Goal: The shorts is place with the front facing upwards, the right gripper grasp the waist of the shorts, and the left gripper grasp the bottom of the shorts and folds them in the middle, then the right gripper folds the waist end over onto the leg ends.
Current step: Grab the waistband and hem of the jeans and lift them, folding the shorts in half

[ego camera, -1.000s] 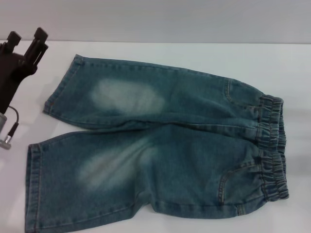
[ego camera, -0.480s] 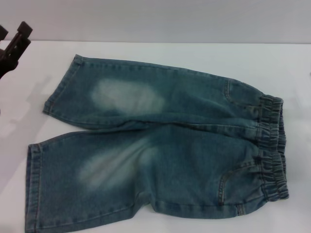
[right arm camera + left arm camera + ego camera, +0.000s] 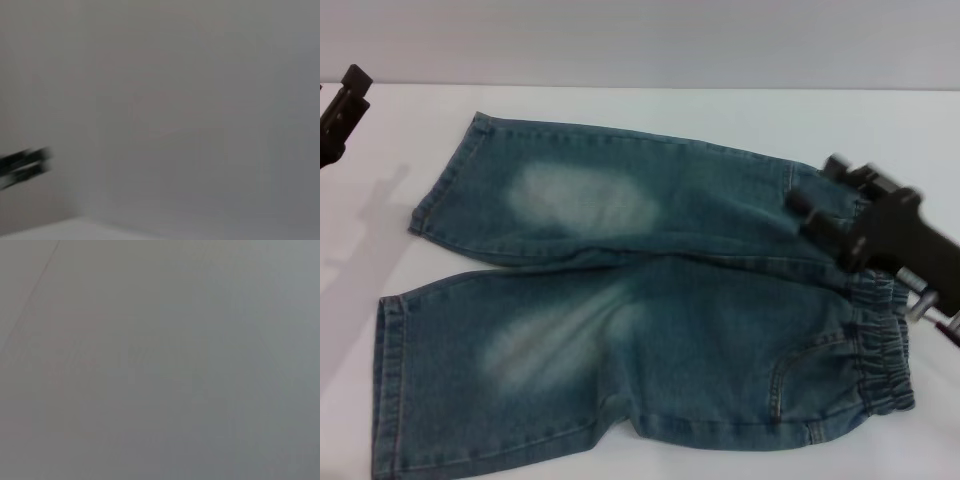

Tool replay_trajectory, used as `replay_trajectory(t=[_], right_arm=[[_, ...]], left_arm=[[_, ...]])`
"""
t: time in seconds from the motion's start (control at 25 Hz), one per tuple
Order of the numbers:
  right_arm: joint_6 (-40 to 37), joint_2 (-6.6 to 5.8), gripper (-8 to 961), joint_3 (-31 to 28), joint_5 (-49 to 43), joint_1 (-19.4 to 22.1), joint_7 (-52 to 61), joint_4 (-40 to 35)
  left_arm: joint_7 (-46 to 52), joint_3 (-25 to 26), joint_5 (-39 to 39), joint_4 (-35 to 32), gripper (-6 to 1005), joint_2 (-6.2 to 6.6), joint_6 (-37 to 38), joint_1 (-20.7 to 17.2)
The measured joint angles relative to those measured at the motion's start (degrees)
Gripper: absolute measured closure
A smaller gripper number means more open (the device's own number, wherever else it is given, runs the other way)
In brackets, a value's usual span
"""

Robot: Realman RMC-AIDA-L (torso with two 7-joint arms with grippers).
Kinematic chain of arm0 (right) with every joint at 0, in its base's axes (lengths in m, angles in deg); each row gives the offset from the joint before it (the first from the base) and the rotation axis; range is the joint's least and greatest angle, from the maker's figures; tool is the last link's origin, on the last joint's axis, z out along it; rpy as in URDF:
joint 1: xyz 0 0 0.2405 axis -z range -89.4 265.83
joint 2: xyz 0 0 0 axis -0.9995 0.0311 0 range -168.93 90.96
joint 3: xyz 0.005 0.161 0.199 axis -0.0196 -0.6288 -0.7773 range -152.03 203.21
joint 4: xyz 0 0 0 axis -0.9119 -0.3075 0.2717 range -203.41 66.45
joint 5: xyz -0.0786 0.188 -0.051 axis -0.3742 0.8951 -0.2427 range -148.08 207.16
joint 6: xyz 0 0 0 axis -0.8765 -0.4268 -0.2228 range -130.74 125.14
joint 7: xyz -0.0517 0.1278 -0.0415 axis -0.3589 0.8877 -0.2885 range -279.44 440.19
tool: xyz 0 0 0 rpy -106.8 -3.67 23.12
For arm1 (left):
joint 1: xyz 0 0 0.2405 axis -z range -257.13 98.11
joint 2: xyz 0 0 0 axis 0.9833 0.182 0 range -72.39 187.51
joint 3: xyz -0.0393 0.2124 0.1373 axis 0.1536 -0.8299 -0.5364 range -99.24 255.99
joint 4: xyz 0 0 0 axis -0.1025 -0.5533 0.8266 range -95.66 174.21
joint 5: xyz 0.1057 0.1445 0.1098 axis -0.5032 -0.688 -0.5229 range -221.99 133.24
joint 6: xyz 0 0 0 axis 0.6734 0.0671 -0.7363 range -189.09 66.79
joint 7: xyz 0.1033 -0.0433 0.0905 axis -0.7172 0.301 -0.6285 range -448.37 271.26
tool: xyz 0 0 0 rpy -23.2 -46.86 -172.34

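The shorts (image 3: 640, 300) lay flat on the white table (image 3: 920, 130), front up, leg hems (image 3: 395, 380) toward the robot's left and the gathered waist (image 3: 880, 350) toward its right. The right gripper (image 3: 815, 190) hung over the far end of the waist, its two prongs apart and holding nothing. To grip well, it would need to drop squarely onto the ruched band, catching both layers. The left gripper (image 3: 342, 110) sat at the table's far left edge, clear of the hems; its claw was apart. Nothing blocked either approach.
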Motion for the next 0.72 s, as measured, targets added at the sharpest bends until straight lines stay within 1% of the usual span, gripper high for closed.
replay_trajectory(t=[0.12,0.28,0.72], right_arm=[[-0.4,-0.01,346,3.3,-3.9,-1.3,2.5,-1.2],[-0.1,0.07,347,6.3,-5.2,-2.3,3.9,-1.7],[0.7,0.24,347,6.4,-5.2,-3.1,4.0,-1.6]], left_arm=[[0.0,0.1,0.0,-0.5,174,-0.37,-0.2,0.1],[0.0,0.1,0.1,-0.5,174,-0.40,-0.3,0.2],[0.1,-0.3,-0.1,-0.6,174,-0.36,-0.3,-0.2]])
